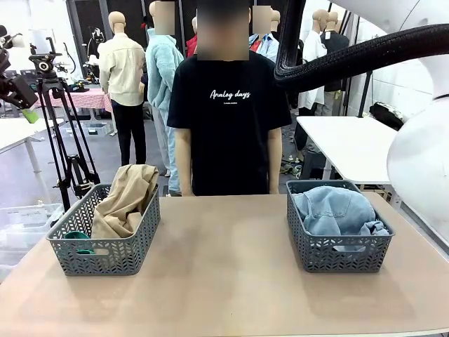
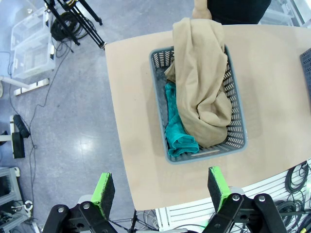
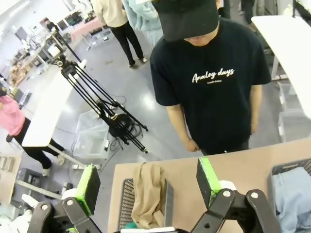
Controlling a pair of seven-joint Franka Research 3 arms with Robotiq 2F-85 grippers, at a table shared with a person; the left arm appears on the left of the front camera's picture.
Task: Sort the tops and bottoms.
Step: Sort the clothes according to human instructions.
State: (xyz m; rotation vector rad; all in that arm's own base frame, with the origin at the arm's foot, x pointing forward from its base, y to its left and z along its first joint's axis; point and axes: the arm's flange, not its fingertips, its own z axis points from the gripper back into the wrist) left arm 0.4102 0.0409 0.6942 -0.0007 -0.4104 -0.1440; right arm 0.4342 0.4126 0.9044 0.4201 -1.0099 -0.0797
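The tops lie in the grey basket (image 1: 105,256) on the table's left: a tan-beige garment (image 1: 126,200) draped over the far rim, and a teal-green one (image 1: 76,237) tucked low beside it. From above, the tan top (image 2: 204,82) covers most of the basket (image 2: 235,141), with the teal top (image 2: 177,131) along one side. The bottoms, pale blue denim (image 1: 333,209), fill the right basket (image 1: 340,256). My left gripper (image 2: 163,190) hovers open high over the table's near left edge. Higher still, my right gripper (image 3: 148,182) is open, with the tan top (image 3: 148,199) and denim (image 3: 294,199) far below.
A person in a black T-shirt (image 1: 228,119) stands at the table's far side, arms down. A camera tripod (image 1: 59,126) stands off the left corner. My right arm's white body (image 1: 421,161) and black hose (image 1: 365,56) fill the upper right. The brown tabletop (image 1: 224,281) is bare between the baskets.
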